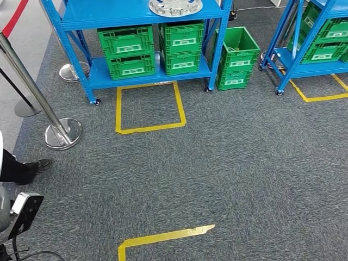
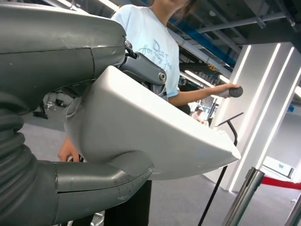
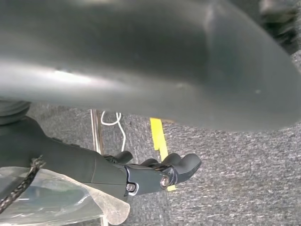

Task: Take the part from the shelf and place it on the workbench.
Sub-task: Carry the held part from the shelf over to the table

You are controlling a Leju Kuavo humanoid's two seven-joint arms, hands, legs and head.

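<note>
The part (image 1: pixel 175 6) is a smooth, pale grey-white shell that tapers to a point. It is in my left hand, away from the blue shelf (image 1: pixel 139 13) at the far end of the head view, several steps ahead across the carpet. My left hand (image 2: pixel 106 179) hangs at my side in the left wrist view, its grey thumb and a dark finger (image 2: pixel 144 68) holding the part. My right hand (image 3: pixel 160 172) hangs over the grey carpet in the right wrist view, its dark fingers stretched out with nothing in them.
Green crates (image 1: pixel 127 50) fill the shelf's lower level and another crate (image 1: pixel 237 57) stands on the floor beside it. A second blue shelf (image 1: pixel 311 49) is at right. A yellow tape square (image 1: pixel 148 107) marks the carpet. Chrome stanchions (image 1: pixel 61 133) and a person's shoe (image 1: pixel 39 165) are at left.
</note>
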